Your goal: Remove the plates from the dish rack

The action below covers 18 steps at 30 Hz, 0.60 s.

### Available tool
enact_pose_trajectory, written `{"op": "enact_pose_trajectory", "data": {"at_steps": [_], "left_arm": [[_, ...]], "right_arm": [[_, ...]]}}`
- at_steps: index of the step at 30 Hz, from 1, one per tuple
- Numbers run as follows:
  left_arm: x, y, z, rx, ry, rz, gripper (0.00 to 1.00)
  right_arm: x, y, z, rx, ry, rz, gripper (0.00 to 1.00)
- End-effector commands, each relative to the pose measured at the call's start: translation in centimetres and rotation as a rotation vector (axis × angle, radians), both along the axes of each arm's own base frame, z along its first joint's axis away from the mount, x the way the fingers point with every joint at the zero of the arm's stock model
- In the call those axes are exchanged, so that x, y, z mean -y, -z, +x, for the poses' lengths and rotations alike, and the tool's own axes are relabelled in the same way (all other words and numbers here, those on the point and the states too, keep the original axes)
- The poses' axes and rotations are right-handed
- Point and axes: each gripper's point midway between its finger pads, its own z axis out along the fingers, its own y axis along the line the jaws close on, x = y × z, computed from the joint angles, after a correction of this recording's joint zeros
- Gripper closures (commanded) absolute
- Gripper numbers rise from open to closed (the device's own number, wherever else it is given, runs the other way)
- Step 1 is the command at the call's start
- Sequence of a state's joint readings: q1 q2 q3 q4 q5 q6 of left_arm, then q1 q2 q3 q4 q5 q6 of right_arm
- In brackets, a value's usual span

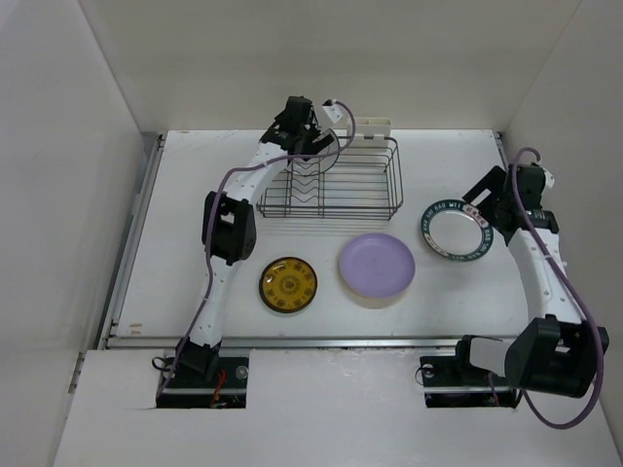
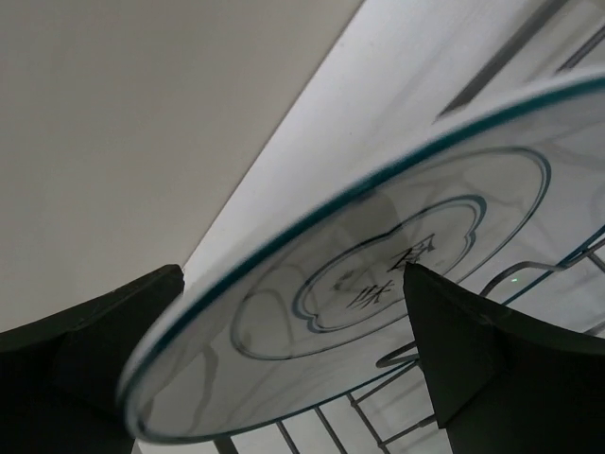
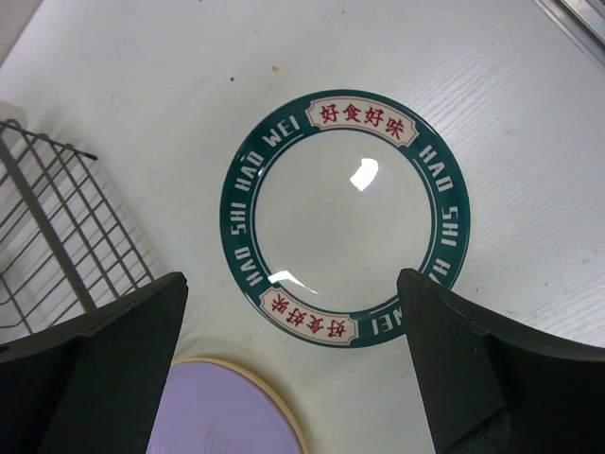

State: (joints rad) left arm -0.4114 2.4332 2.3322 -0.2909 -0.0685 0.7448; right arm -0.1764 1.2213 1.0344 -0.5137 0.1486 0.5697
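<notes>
A white, dark-rimmed plate (image 2: pixel 378 274) stands tilted at the far left end of the dish rack (image 1: pixel 365 195), its edge between the wide-apart fingers of the left hand (image 2: pixel 284 284). The right hand (image 3: pixel 291 279), also spread, hangs over a teal-rimmed plate (image 3: pixel 345 218) flat on the surface (image 1: pixel 195 195).

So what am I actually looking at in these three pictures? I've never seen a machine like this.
Two robot arms are bolted to a white table, each ending in a two-finger gripper. The wide picture looks down from above. The other two come from wrist cameras, and the dark wedges in them are the gripper's own fingers. The left gripper is at the wire dish rack, open, with its fingers either side of a white plate but not squeezing it. The right gripper hangs open over a teal-rimmed plate lying on the table. A lavender plate and a gold-centred plate lie nearby. Nothing is held.
</notes>
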Motion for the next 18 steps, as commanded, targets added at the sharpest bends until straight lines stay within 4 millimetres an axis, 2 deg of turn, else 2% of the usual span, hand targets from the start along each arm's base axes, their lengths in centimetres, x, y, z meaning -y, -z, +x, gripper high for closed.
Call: {"op": "enact_pose_trajectory", "data": {"at_steps": [1,2,3,5,6,8,9,10,11,12,13,16,18], "left_arm": [[0.2,-4.3,0.4,0.06,0.083,-0.041,0.0],[0.3,-2.3,0.0,0.018,0.098,-0.024,0.0],[0.3,-2.4,-0.3,0.014,0.106,-0.027,0.02],[0.3,-2.4,-0.3,0.014,0.106,-0.027,0.2],[0.1,-1.6,-0.3,-0.003,0.095,-0.015,0.33],[-0.4,-1.6,-0.2,-0.002,0.065,-0.012,0.62],[-0.5,-2.8,-0.1,0.023,0.052,-0.024,0.83],[-0.9,-2.6,-0.3,0.019,0.033,-0.011,0.9],[-1.1,-4.1,-0.1,0.064,0.021,-0.022,0.95],[-1.4,-3.7,-0.2,0.061,0.008,-0.013,0.97],[-1.8,-4.2,-0.2,0.078,0.005,0.005,1.0],[-2.7,-5.5,-0.2,0.111,-0.015,0.052,1.0],[-3.2,-7.0,-0.6,0.134,-0.026,0.063,1.0]], "right_arm": [[-0.2,-3.8,0.4,0.089,-0.033,-0.028,0.02],[-0.2,-4.4,0.6,0.102,-0.033,-0.031,0.02],[-0.2,-4.4,0.6,0.102,-0.033,-0.031,0.02],[-0.8,-5.8,1.1,0.136,-0.06,-0.024,0.02],[-0.8,-5.8,1.1,0.137,-0.06,-0.024,0.02],[-0.8,-6.2,1.2,0.146,-0.06,-0.025,0.02],[-1.0,-6.2,1.2,0.147,-0.067,-0.02,0.02],[-1.3,-6.2,1.3,0.147,-0.076,-0.019,0.02],[-1.5,-6.2,1.3,0.148,-0.084,-0.014,0.02],[-1.5,-6.2,1.3,0.148,-0.084,-0.014,0.02],[-1.5,-5.8,1.2,0.139,-0.084,-0.012,0.02],[-2.2,-5.7,1.4,0.148,-0.104,0.006,0.02],[-3.0,-5.7,1.5,0.152,-0.128,0.027,0.02]]}}
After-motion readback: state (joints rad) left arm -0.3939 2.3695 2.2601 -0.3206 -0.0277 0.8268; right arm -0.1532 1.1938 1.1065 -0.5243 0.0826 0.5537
